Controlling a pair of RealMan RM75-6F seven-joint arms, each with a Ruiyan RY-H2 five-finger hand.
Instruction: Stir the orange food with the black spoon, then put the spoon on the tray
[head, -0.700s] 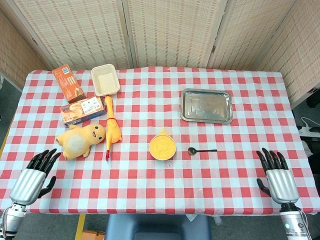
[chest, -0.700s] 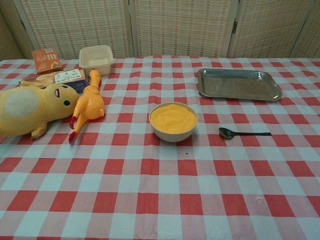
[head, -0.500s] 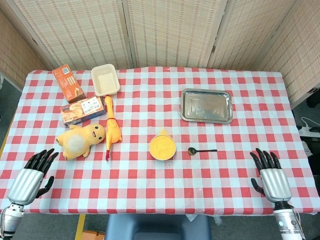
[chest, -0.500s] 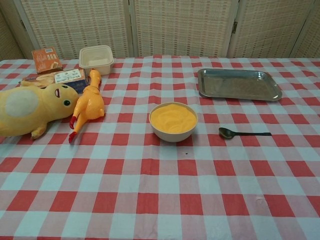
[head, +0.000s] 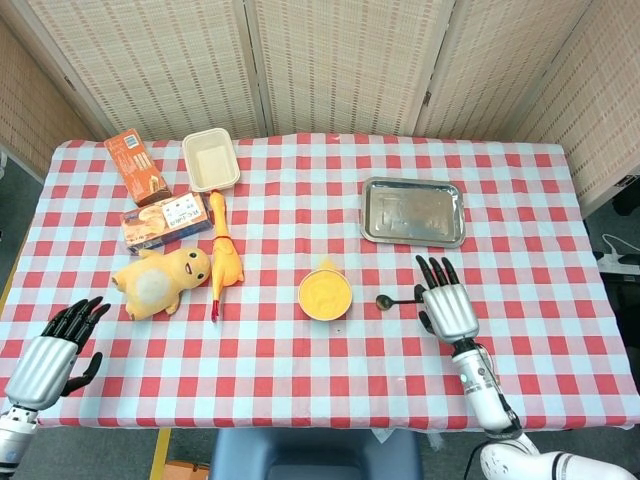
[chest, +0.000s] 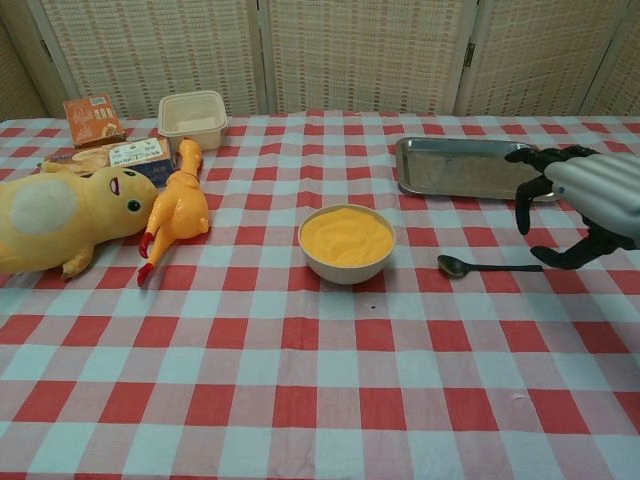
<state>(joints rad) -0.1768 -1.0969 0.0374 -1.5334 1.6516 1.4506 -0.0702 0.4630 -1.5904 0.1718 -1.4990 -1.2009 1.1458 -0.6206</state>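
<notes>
— Seen from the head view, how placed for the pick?

— Lying flat on the red-and-white checked tablecloth (head: 300, 350): small black metal spoon (head: 400, 300), bowl end toward the round cream bowl of smooth orange food (head: 324, 294), handle running out to the robot's right. Long axis across the table, left to right. Handle end hidden beneath the silver-backed right hand (head: 446, 303), black fingers (head: 432, 270) spread apart and pointing away toward the shiny rectangular steel tray (head: 412, 211). Holding nothing. Silver-backed left hand (head: 45, 352) down at the near left corner, fingers likewise apart, empty, well apart from the spoon. Right hand clearly the nearer one.

— And from the chest view?

— Spoon just right of the bowl, not touching it, scoop end nearest the food. Right hand (chest: 580, 205) hovering above the handle tip, palm down, fingers (chest: 522, 205) curled loosely downward yet separated, thumb below and apart from them, nothing pinched. Handle directly under and slightly left of the fingertips, lying crosswise to them. Tray beyond the hand, bare. Left hand out of this view.

— Judgement on the next move?

— Probably a move further left and down onto the thin handle, pinching near its end. Slim, flat against cloth: likely awkward to lift, easy to nudge sideways.
</notes>
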